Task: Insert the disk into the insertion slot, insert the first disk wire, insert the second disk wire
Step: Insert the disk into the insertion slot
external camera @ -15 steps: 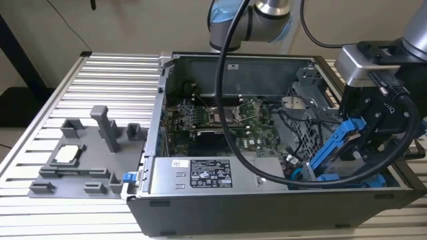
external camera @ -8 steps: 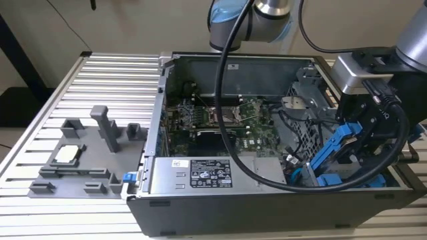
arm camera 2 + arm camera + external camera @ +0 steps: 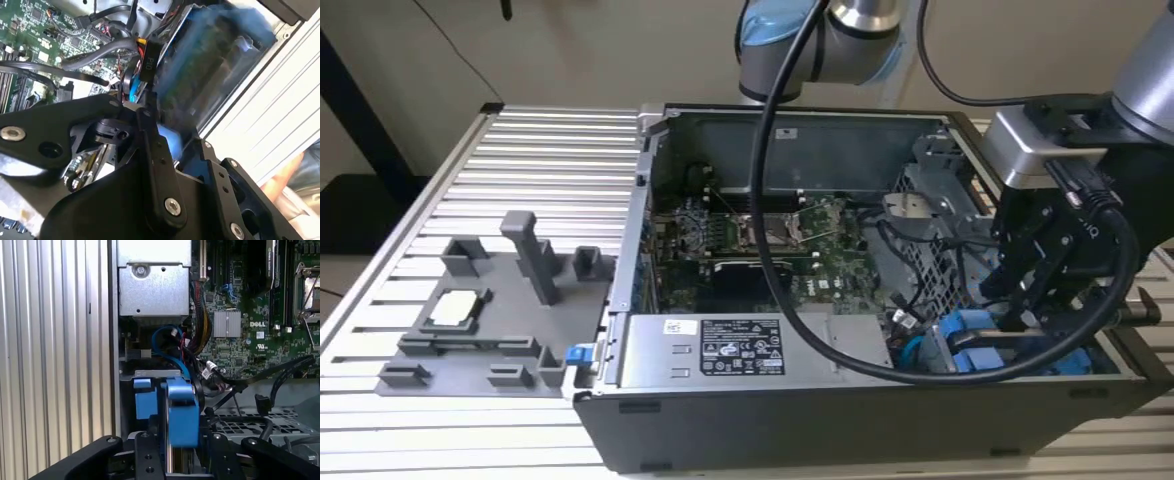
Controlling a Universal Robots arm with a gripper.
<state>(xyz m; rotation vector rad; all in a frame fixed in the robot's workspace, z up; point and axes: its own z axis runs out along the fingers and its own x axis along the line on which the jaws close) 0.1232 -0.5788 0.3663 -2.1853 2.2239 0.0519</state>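
Jaws: clenched on the disk (image 3: 181, 410), a finger on each side.
Gripper (image 3: 182, 455): low inside the case (image 3: 854, 420), at the exterior view's right.
Disk: on edge at the slot (image 3: 947, 350) (depth unclear).
Cables (image 3: 172, 345): looped just beyond the disk, beside the motherboard (image 3: 240, 340).

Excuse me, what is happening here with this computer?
A robot arm's claw grips the disk by its blue carrier, at the insertion slot in the corner of an open computer case, beside the power-supply box. Whether the disk is fully seated cannot be told. A blue cable runs nearby, next to the motherboard.
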